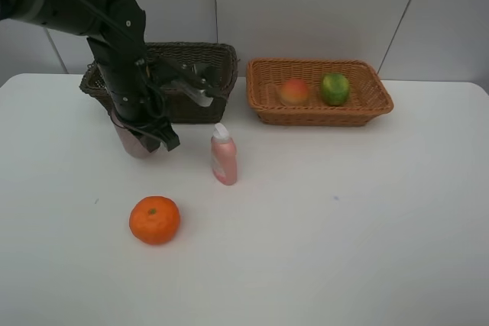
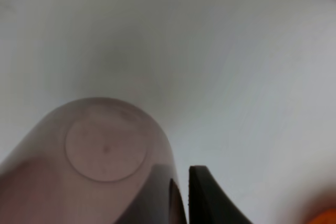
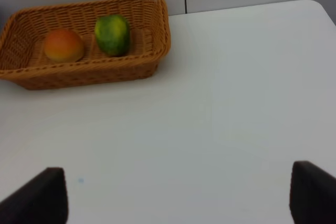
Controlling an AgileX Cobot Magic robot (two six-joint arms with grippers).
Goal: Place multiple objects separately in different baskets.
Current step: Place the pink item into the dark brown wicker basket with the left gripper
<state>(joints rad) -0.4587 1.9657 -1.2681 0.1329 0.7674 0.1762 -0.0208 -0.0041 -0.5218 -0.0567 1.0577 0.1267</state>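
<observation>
My left gripper (image 1: 147, 140) is shut on the translucent mauve cup (image 1: 131, 141) just in front of the dark brown basket (image 1: 218, 62). The left wrist view shows the cup's round base (image 2: 105, 148) with one black finger (image 2: 207, 196) against its side. The pink white-capped bottle (image 1: 224, 156) stands upright to the right of the cup. The orange tangerine (image 1: 154, 220) lies nearer the front. The peach (image 1: 294, 91) and the lime (image 1: 335, 88) lie in the light tan basket (image 1: 321, 117). My right gripper (image 3: 178, 195) is open and empty. The dark green bottle is hidden.
The left arm (image 1: 114, 36) leans over the dark basket and hides much of its inside. Both baskets stand at the back of the white table (image 1: 344, 219), against the wall. The right arm is outside the exterior high view.
</observation>
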